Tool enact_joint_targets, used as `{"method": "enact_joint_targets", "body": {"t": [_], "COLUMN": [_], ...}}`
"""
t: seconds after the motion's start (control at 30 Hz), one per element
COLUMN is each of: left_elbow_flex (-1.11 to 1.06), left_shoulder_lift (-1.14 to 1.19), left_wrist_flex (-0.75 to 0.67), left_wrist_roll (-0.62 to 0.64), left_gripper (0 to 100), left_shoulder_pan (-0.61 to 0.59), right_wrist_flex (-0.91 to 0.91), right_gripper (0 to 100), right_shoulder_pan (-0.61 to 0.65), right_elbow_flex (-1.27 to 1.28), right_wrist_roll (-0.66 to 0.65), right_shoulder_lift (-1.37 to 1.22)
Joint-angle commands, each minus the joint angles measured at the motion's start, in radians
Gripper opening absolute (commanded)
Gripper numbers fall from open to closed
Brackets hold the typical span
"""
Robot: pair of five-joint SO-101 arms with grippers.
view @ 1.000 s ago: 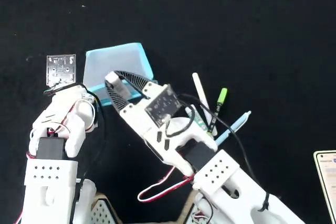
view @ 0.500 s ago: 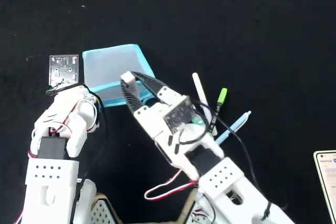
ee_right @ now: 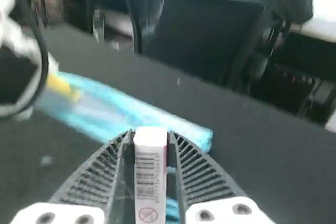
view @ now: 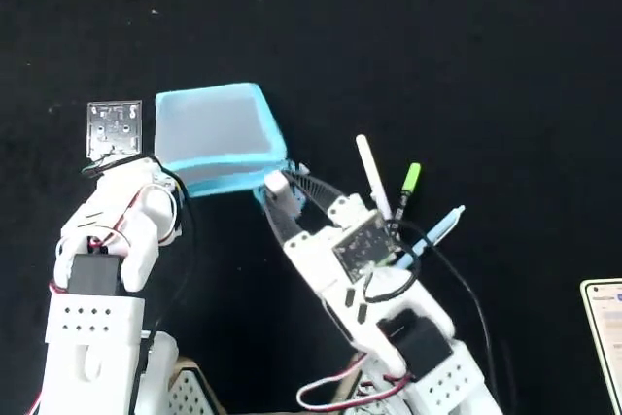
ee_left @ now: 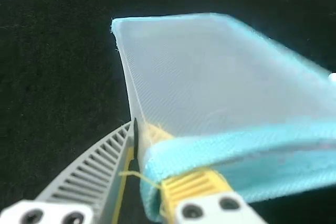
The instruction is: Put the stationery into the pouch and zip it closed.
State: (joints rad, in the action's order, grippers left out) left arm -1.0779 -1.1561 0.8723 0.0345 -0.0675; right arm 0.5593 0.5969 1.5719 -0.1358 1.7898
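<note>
As the right claw (view: pixel 280 193), pinching an eraser (ee_right: pixel 149 167), retreats from the pouch (view: pixel 209 128), insertion remains undone; left claw (ee_left: pixel 144 153) clamps its corner.

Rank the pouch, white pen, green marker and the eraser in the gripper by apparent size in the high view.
1. pouch: clearly largest.
2-3. white pen and green marker: similar lengths, and their lower ends run behind the arm, so left unranked.
4. eraser: smallest.
</note>
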Motion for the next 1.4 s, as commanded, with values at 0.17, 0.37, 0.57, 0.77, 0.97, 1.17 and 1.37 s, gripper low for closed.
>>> {"method": "enact_joint_targets", "body": {"t": [0.17,0.37,0.57,0.77,0.97,1.17,1.37], "left_elbow_flex": [0.007,0.007,0.007,0.007,0.007,0.007,0.007], "left_shoulder_lift": [-0.012,-0.012,-0.012,-0.012,-0.012,-0.012,-0.012], "left_wrist_flex": [-0.009,-0.009,-0.009,-0.009,-0.009,-0.009,-0.009], "left_wrist_roll": [0.006,0.008,0.008,0.008,0.008,0.008,0.008], "left_gripper": [3,3,3,3,3,3,3], "left_shoulder_pan": [0.013,0.013,0.013,0.013,0.013,0.013,0.013], "right_wrist_flex": [0.077,-0.094,-0.384,-0.631,-0.76,-0.769,-0.568], "right_gripper": [1.1,1.1,1.1,1.1,1.1,1.1,1.1], "right_shoulder_pan": [-0.021,0.015,0.144,0.149,0.135,0.052,0.057], "right_elbow_flex": [-0.054,-0.156,-0.251,-0.259,-0.251,-0.239,-0.188], "right_wrist_roll": [0.003,0.012,0.012,0.006,0.005,0.006,0.011], "right_shoulder_lift": [0.13,-0.039,-0.361,-0.619,-0.776,-0.805,-0.7]}}
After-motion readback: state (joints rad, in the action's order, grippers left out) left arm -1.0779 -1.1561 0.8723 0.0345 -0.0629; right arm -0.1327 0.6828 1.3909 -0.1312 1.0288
